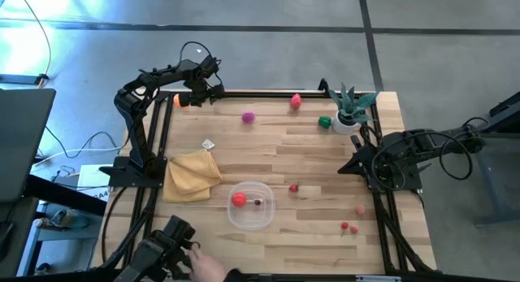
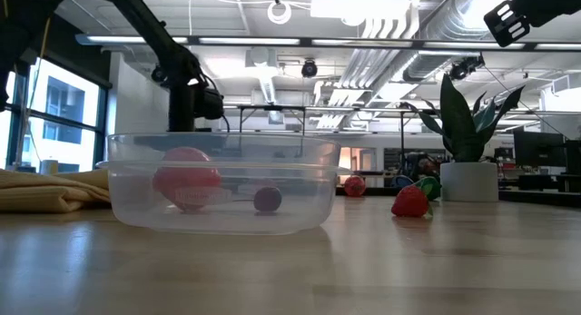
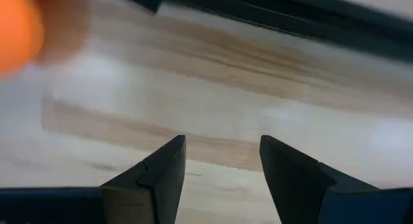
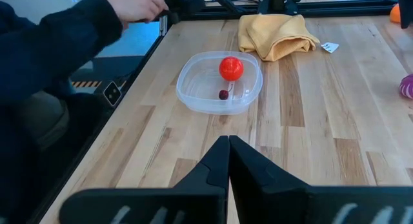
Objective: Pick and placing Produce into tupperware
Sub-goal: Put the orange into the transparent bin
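Note:
The clear tupperware point(image 1: 250, 206) point(image 2: 222, 183) stands near the table's front middle. It holds a red fruit point(image 1: 238, 199) point(image 4: 231, 68) and a small dark cherry point(image 1: 258, 202). Other produce lies loose on the wood: an orange piece point(image 1: 180, 101) point(image 3: 16, 30), a magenta one point(image 1: 248, 116), a red-pink one point(image 1: 296, 101), a green one point(image 1: 325, 122), a small red one point(image 1: 293, 187), a pink one point(image 1: 360, 209) and red cherries point(image 1: 348, 227). My left gripper point(image 1: 201, 93) point(image 3: 222, 143) hangs open at the far left corner, pointing down beside the orange piece, with bare wood between its fingers. My right gripper point(image 4: 228, 146) waits shut, raised at the right edge.
A mustard-yellow cloth point(image 1: 193, 175) lies crumpled left of the tupperware. A potted plant point(image 1: 351, 107) stands at the far right corner. A small white tag point(image 1: 209, 144) lies on the wood. A person's hand point(image 1: 207, 270) and dark sleeve point(image 4: 58, 50) reach in at the near left edge.

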Controlling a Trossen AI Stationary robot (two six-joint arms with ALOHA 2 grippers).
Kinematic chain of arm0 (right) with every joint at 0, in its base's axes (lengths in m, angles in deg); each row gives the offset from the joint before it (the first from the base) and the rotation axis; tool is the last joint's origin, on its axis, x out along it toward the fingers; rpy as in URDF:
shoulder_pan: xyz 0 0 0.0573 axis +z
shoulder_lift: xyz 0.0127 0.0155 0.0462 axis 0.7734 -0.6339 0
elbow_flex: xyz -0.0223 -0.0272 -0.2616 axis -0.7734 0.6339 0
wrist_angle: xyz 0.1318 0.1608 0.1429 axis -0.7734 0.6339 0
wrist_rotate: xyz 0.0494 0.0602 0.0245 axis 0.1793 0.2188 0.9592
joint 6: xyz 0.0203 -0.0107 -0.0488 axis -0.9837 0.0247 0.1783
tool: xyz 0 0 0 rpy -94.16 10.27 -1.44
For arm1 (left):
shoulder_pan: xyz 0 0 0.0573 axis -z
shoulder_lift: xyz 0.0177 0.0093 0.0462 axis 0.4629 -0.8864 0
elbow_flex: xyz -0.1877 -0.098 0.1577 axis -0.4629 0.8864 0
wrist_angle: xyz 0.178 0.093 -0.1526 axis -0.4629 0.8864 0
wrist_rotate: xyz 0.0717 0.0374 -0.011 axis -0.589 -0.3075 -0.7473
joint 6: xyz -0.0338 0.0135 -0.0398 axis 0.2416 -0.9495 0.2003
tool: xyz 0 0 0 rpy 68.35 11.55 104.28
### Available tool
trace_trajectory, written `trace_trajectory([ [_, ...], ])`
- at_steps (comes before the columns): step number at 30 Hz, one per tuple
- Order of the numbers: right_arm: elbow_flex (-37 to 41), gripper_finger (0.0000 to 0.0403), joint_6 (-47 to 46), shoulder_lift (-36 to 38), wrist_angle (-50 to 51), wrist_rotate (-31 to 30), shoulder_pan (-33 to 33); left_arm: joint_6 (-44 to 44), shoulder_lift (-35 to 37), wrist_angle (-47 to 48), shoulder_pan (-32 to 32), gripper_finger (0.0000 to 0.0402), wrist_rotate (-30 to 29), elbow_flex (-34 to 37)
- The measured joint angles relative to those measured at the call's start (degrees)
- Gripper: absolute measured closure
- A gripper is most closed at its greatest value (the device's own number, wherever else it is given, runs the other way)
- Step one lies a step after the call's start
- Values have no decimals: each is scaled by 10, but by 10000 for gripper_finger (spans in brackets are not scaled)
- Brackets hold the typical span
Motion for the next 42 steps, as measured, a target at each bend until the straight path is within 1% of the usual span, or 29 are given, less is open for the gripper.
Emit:
trace_trajectory([
  [3, 0, 402, 1, 0, 0, 0, 0, 114, 1, 1, 2, 213, -28, 0],
  [5, 0, 402, 0, 0, 0, 0, 0, 185, 7, 2, 5, 213, -33, 0],
  [10, 0, 402, 0, 0, 0, 0, 0, 303, 33, 24, 5, 213, -44, 0],
  [12, 0, 402, 0, 0, 0, 0, 0, 351, 36, 33, 4, 213, -37, 0],
  [13, 0, 402, 1, 0, 0, 0, 0, 361, 38, 32, 4, 213, -29, 0],
  [15, 0, 402, 0, 0, 0, 0, 0, 361, 41, 40, 4, 213, -23, 0],
  [20, 0, 402, 1, 0, 0, 0, 0, 377, 41, 49, 0, 213, -55, 0],
  [23, 0, 402, 0, 0, 0, 0, 0, 381, 41, 42, 0, 213, -62, 0],
  [30, 0, 402, 1, 0, 0, 0, 0, 375, 41, 29, 1, 213, -44, 0],
  [32, 0, 402, 0, 0, 0, 0, 0, 349, 41, 31, 1, 213, -36, 0],
  [34, 0, 402, 0, 0, 0, 0, 0, 348, 41, 48, 0, 213, -56, 0],
  [37, 0, 402, 0, 0, 0, 0, 0, 377, 41, 86, 0, 213, -77, 0],
  [40, 0, 402, 1, 0, 0, 0, 0, 411, 41, 129, -9, 213, -78, 0],
  [42, 0, 402, 1, 0, 0, 0, 0, 424, 41, 134, -16, 213, -78, 0],
])
